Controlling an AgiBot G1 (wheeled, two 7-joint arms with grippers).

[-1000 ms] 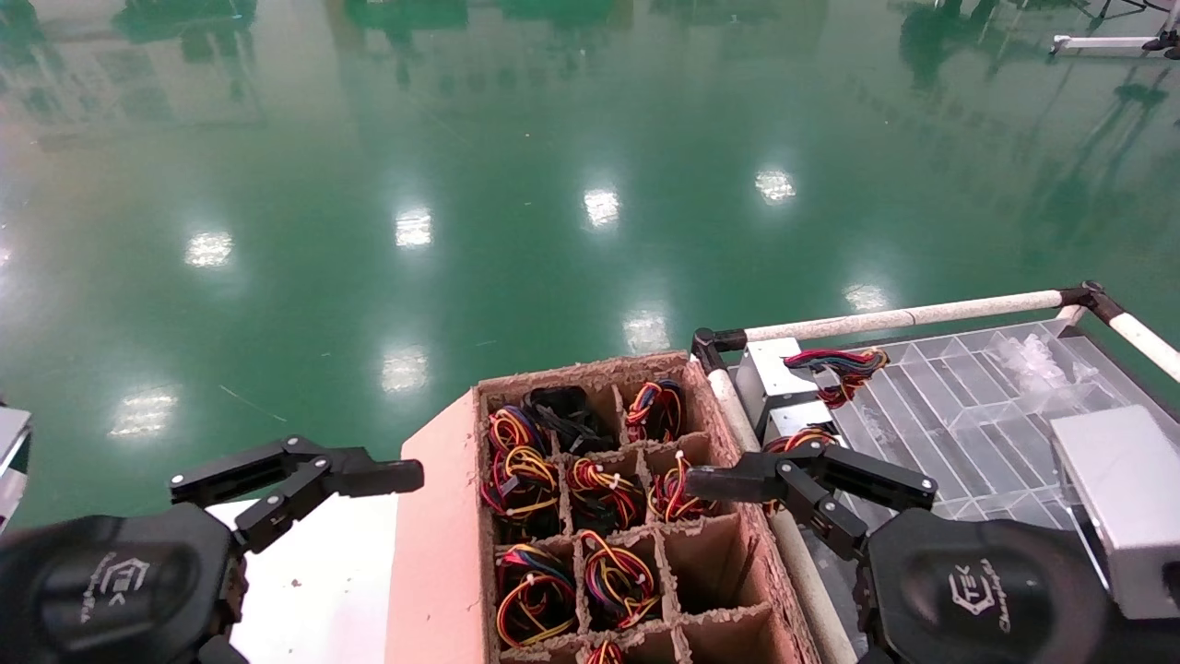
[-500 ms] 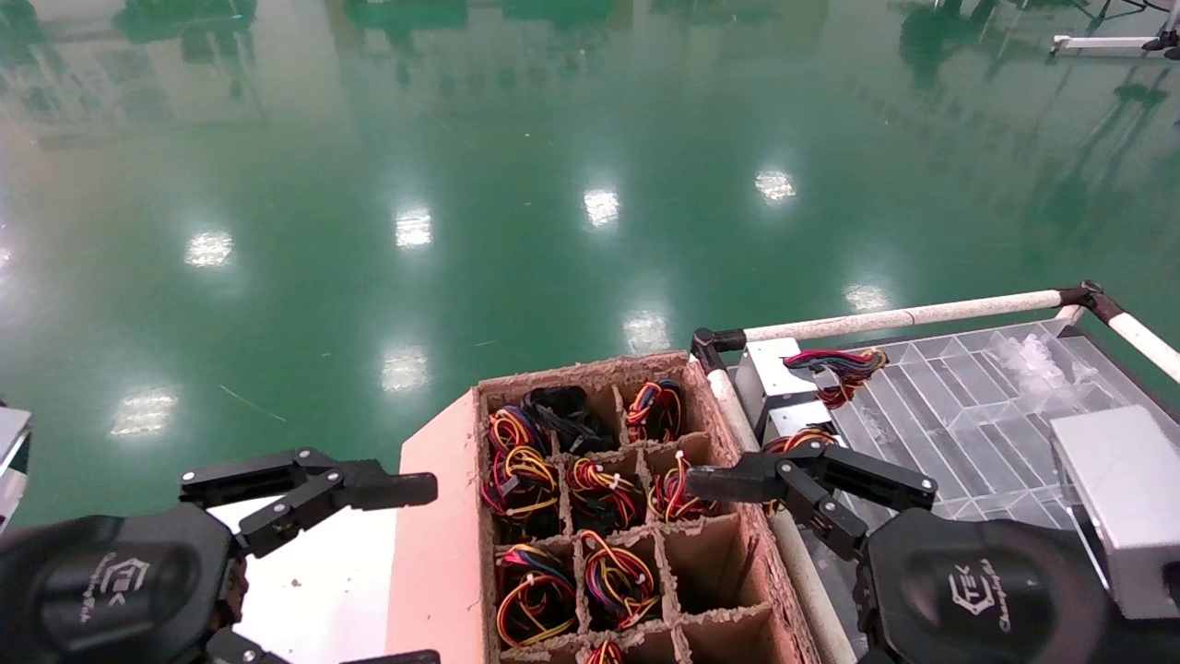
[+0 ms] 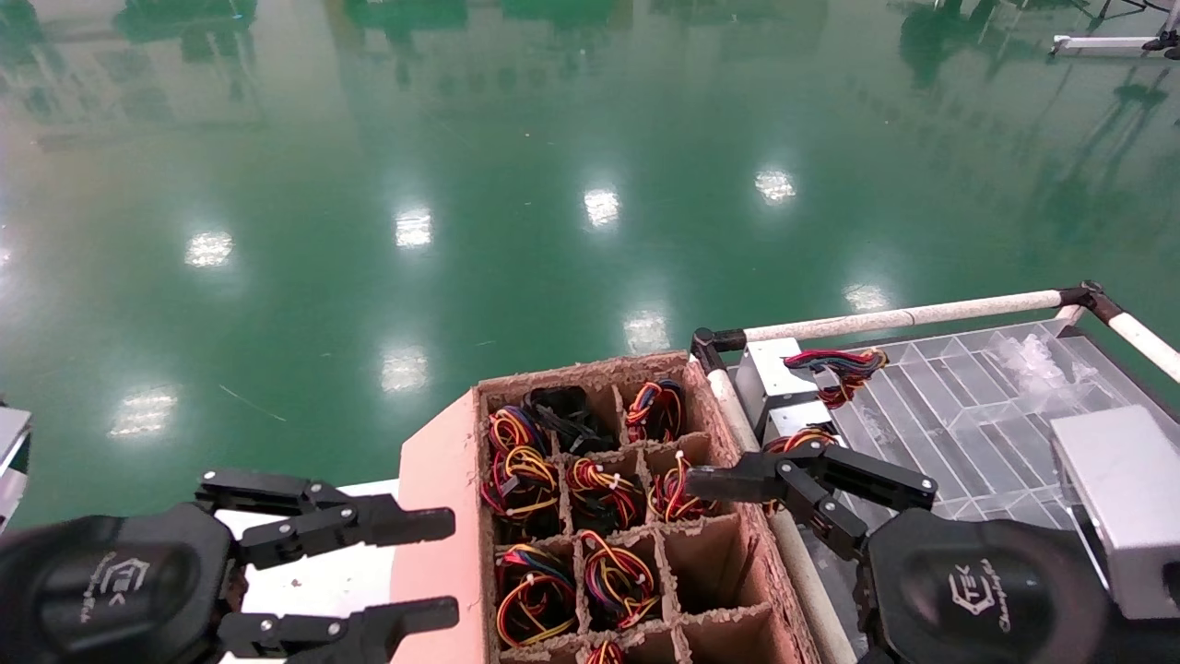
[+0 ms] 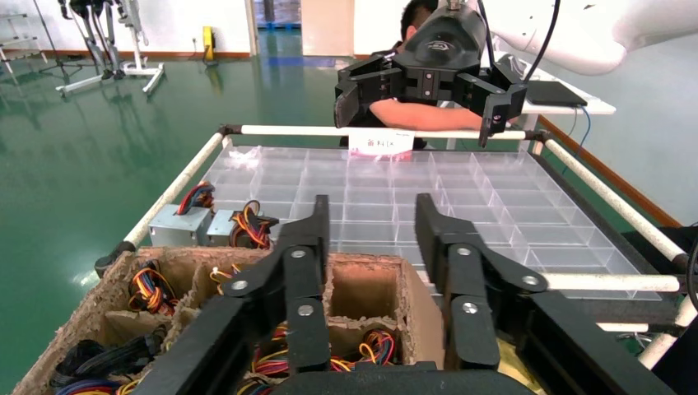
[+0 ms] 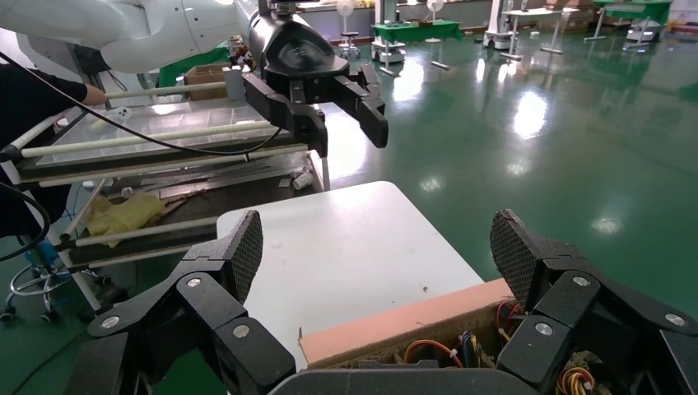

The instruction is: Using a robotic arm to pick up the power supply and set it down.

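Two silver-grey power supplies (image 3: pixel 768 371) (image 3: pixel 791 420) with coloured wire bundles lie in the near-left corner of the clear divided tray (image 3: pixel 968 387); the left wrist view shows them too (image 4: pixel 177 224). Several more wire bundles (image 3: pixel 521 461) fill cells of the brown cardboard box (image 3: pixel 590 371). My left gripper (image 3: pixel 450 567) hovers half closed beside the box's left flap, holding nothing; in its own view (image 4: pixel 372 210) it points across the box rim. My right gripper (image 3: pixel 701 481) hangs wide open over the box's right wall, empty (image 5: pixel 379 247).
A white table (image 3: pixel 323 576) lies under the left gripper. White frame bars (image 3: pixel 903 318) edge the tray cart. A person (image 4: pixel 416 111) leans at the tray's far side. Glossy green floor surrounds everything.
My left gripper has partly closed, and its second finger has come into view. The right arm has not moved.
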